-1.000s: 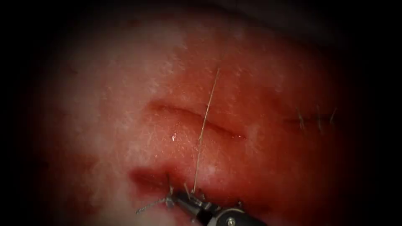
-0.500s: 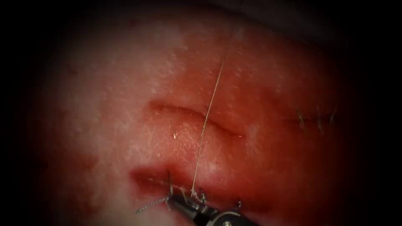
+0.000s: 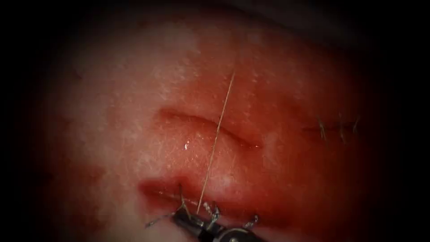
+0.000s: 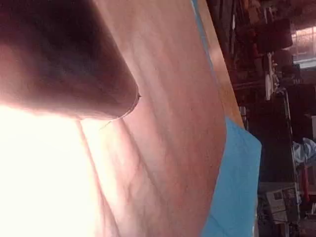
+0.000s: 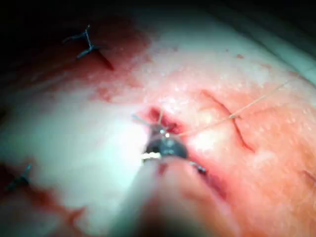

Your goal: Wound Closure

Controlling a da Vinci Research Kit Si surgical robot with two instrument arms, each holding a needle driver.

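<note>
Right tool: right arm's tool (image 3: 188, 218) (image 5: 165, 145) enters at the near edge of the endoscope view, tip at the near cut. Whether the jaws are open or shut, cannot tell; what they hold, cannot tell.
Near cut: short dark-red cut (image 3: 154, 190) in the tissue, just ahead of the tool tip, with knotted stitches and cut ends of thread (image 3: 210, 210) bristling around it. One loose end (image 3: 156, 220) trails to the left of the tip.
Thread: pale thread (image 3: 217, 130) (image 5: 237, 114) rises from beside the tool tip and runs taut away from the camera, crossing the middle cut and fading out on the far tissue.
Needle: cannot make it out; whether it is in the tissue, cannot tell.
Middle cut: long shallow curved cut (image 3: 201, 123) (image 5: 227, 118), unstitched, wet glint just near of it.
Right-side stitches: a closed cut with short thread ends (image 3: 338, 127), well apart to the right.
Tissue: tissue (image 3: 277, 179) (image 4: 163, 123) wet with red fluid (image 3: 251, 188), darkest around the near cut.
Left wrist view: smooth tissue flank, a blue drape (image 4: 237, 182) at its edge, and a dark rounded blurred shape up close that I cannot identify.
</note>
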